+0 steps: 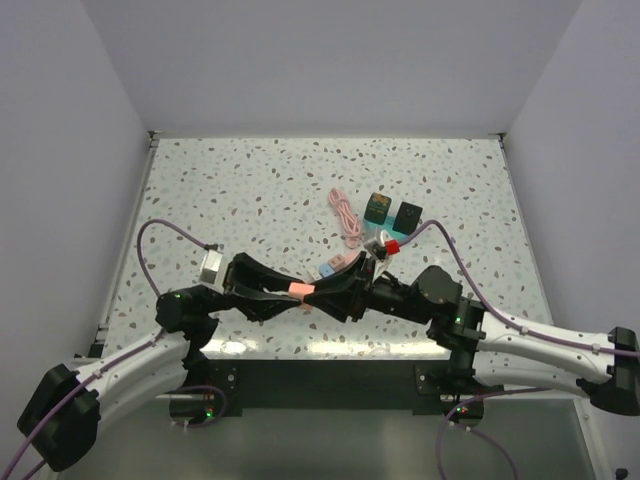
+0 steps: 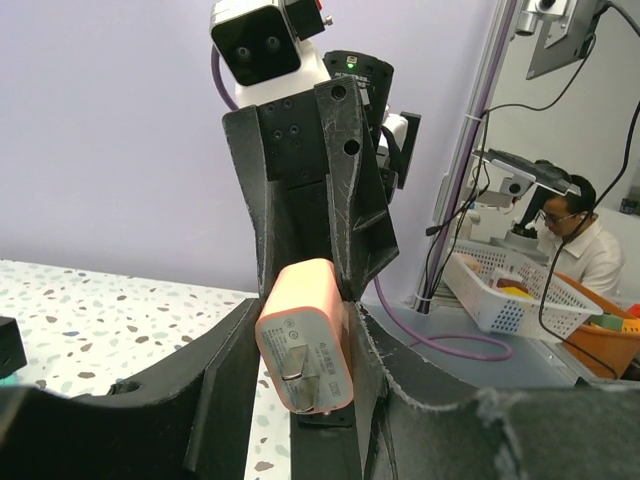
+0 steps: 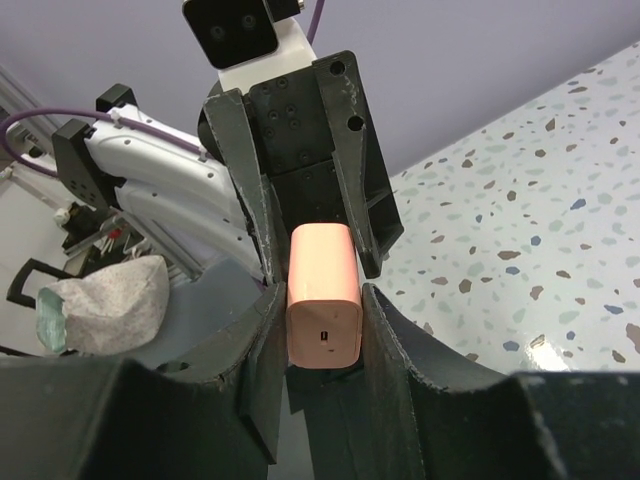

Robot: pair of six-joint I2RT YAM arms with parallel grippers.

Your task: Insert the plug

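Left gripper (image 2: 305, 335) and right gripper (image 3: 322, 310) both clamp one pink block (image 1: 297, 290), held above the table. A little farther left, the plug (image 1: 212, 263) lies ungripped. If the arms pull against each other, the block may twist free and drop.

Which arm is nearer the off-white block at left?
Left. The off-white block sits beside the left arm's wrist; the right claw is farther, meeting the left claw at the pink block.

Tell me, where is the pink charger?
In the top view, the pink charger is near the front middle of the table, pinched between the left fingers and the right fingers.
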